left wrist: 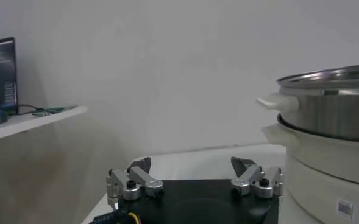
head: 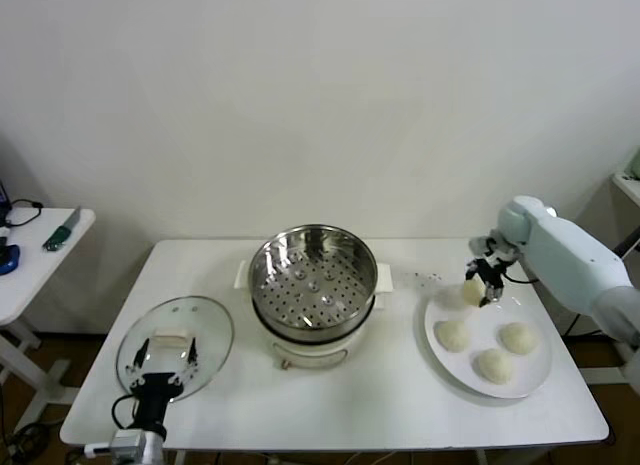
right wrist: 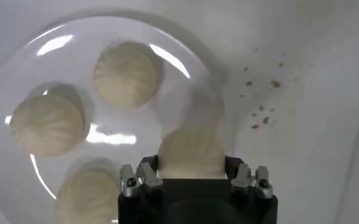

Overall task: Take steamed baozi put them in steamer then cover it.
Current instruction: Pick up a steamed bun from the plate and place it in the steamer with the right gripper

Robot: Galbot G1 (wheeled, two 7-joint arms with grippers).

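Cream-white baozi (head: 473, 292) clamped in right gripper (head: 481, 285) above plate (head: 437, 355); steamer (head: 313, 277) lies toward robot's left. Left gripper (head: 157, 381) spread apart, idle over cover (head: 210, 335).

head view: high, looking down over whole table (head: 330, 405)
left wrist: low, sideways, near steamer (left wrist: 331, 115)
right wrist: close, straight down on plate (right wrist: 39, 55)
shared: head/right wrist both show plate
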